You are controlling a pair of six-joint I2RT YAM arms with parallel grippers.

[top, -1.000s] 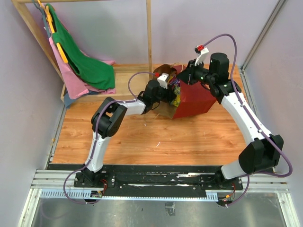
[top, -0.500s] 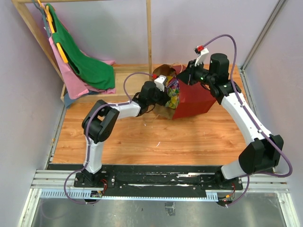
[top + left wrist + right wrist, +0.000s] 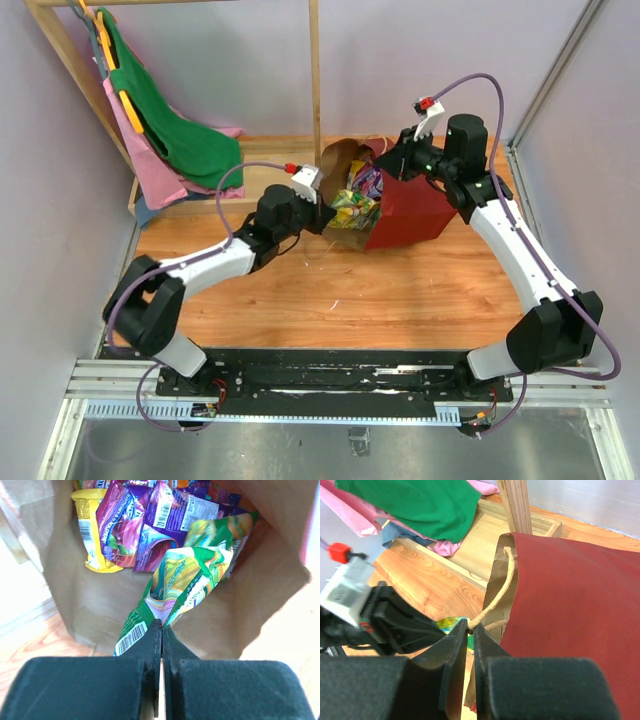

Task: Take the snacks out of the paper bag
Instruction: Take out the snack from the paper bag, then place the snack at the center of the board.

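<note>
The paper bag [image 3: 410, 208] lies on its side, dark red outside, its brown mouth [image 3: 90, 600] facing left. Inside lie snacks: purple packets [image 3: 165, 515], a yellow one [image 3: 90, 525] and a green packet [image 3: 185, 580]. My left gripper [image 3: 162, 626] is shut on the green packet's near end at the bag's mouth; from above the packet [image 3: 352, 208] shows at the opening, with the left gripper [image 3: 326, 216] just left of it. My right gripper [image 3: 471, 626] is shut on the bag's tan loop handle [image 3: 500, 592] at the bag's upper rim, where the top view shows that gripper [image 3: 388, 160].
A wooden rack stands at the back left with a green cloth [image 3: 185, 130] and a pink cloth [image 3: 150, 165] on hangers; its post [image 3: 316, 70] rises just behind the bag. Purple walls close in both sides. Bare wooden tabletop [image 3: 330, 290] lies in front of the bag.
My left gripper has shut on the green packet and drawn back leftward, pulling the packet to the bag's mouth. The right gripper keeps holding the handle in place.
</note>
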